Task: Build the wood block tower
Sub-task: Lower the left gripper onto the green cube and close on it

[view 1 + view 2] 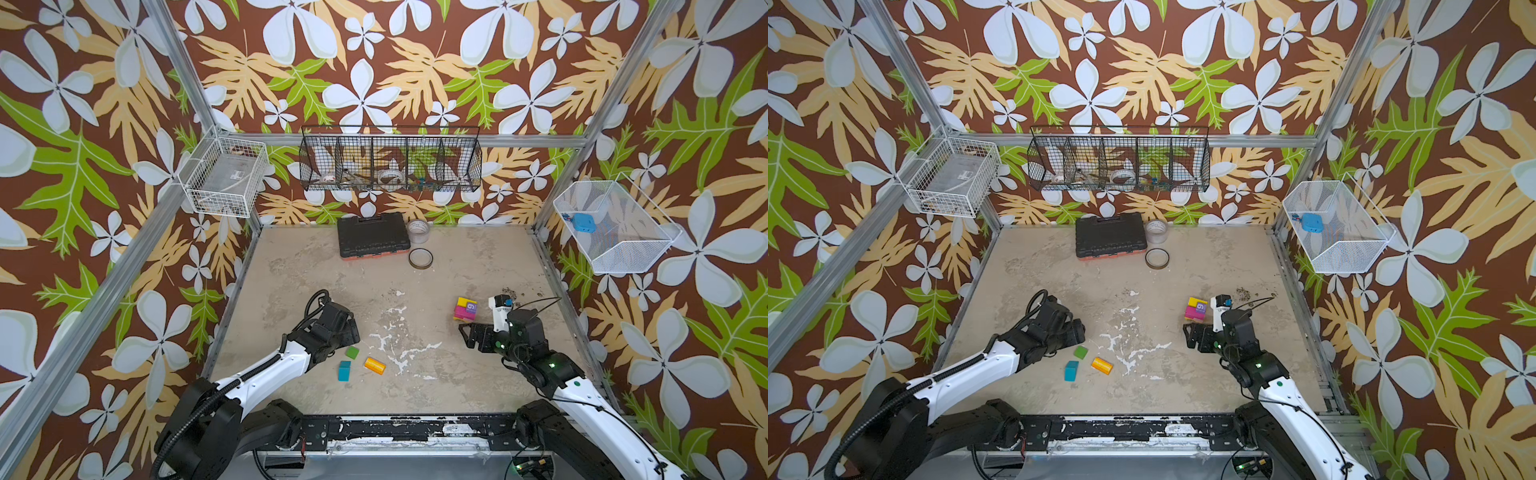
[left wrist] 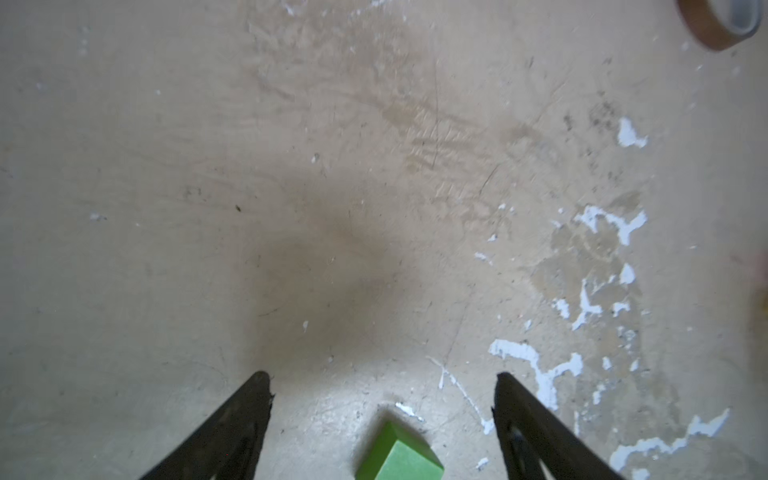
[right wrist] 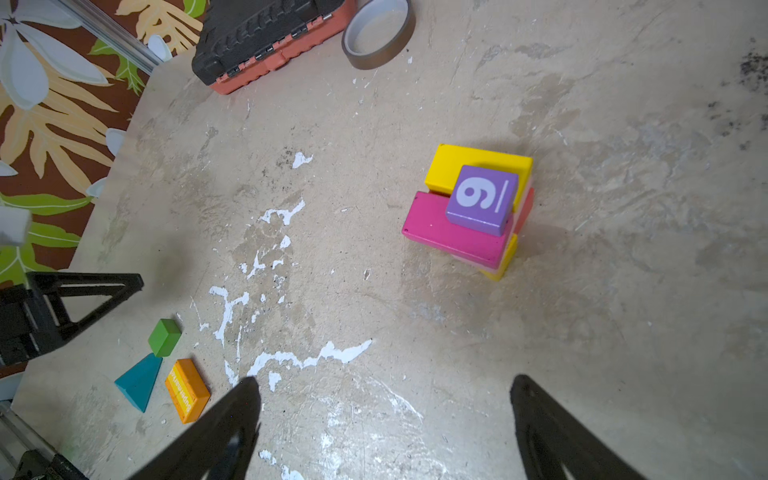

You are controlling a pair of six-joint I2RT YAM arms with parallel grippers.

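Right wrist, tower [image 3: 473, 212], tool case [image 3: 266, 37], tape roll [image 3: 374, 60]

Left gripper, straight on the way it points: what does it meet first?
Probably bare table: the left gripper is open, and the green block lies short of its tips, though depth is unclear.

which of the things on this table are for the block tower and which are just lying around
For the job:
- the tower, with the purple cube on top
- the loose green block, teal block and orange block

Just lying about:
- black tool case
- clear tape roll
- brown tape ring
- black wire basket on the back wall
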